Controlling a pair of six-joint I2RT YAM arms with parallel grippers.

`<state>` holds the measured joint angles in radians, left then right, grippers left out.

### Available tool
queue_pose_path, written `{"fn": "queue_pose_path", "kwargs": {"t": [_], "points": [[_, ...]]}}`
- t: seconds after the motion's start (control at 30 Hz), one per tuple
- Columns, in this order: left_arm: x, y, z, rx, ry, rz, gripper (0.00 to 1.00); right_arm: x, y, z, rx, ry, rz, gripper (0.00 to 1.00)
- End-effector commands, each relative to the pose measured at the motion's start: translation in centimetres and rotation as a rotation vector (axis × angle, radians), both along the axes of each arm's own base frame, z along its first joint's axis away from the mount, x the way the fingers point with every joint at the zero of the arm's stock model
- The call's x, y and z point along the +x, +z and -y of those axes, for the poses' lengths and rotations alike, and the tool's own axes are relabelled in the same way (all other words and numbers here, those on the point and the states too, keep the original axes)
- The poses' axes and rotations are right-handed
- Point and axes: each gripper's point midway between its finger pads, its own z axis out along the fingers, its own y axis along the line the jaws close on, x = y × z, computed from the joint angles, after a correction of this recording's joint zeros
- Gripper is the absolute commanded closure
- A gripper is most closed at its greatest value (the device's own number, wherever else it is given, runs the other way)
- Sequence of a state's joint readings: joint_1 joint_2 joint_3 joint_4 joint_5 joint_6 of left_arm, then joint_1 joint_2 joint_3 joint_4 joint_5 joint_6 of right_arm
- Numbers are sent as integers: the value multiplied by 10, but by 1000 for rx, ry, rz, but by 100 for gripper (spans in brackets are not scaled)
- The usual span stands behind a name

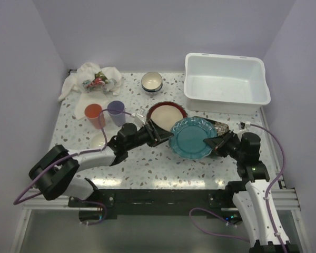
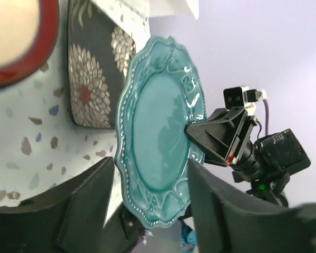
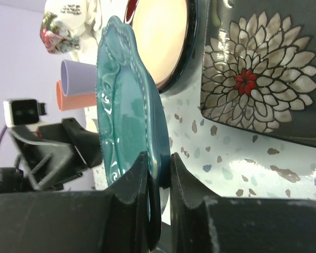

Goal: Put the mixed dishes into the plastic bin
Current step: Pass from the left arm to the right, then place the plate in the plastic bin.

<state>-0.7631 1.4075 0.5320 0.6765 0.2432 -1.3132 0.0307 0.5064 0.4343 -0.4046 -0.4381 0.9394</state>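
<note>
My right gripper (image 1: 215, 143) (image 3: 159, 168) is shut on the rim of the teal scalloped plate (image 1: 192, 138) (image 3: 124, 116) and holds it tilted above the table. My left gripper (image 1: 157, 134) (image 2: 150, 174) is open, its jaws standing either side of the plate's opposite edge (image 2: 158, 132) with gaps showing. The red-rimmed cream plate (image 1: 166, 113) lies behind it. The dark floral square plate (image 1: 221, 128) (image 3: 263, 79) lies partly under the teal plate. The orange cup (image 1: 94, 115) and purple cup (image 1: 116, 112) stand at the left. A small bowl (image 1: 151, 81) sits at the back. The white plastic bin (image 1: 225, 81) stands at the back right, with nothing showing inside it.
A white cloth with a red-green print (image 1: 92, 81) is bunched in the back left corner. A small pale dish (image 1: 98, 139) lies near the left arm, in front of the cups. Walls close in the table on three sides.
</note>
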Motion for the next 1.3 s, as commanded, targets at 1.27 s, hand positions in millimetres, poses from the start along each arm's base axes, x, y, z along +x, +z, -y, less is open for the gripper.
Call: {"fn": "queue_pose_path", "kwargs": {"t": [1.27], "points": [[-5,82,-257,945,572,775,1,291,172,105,-139,-175,415,100]]}}
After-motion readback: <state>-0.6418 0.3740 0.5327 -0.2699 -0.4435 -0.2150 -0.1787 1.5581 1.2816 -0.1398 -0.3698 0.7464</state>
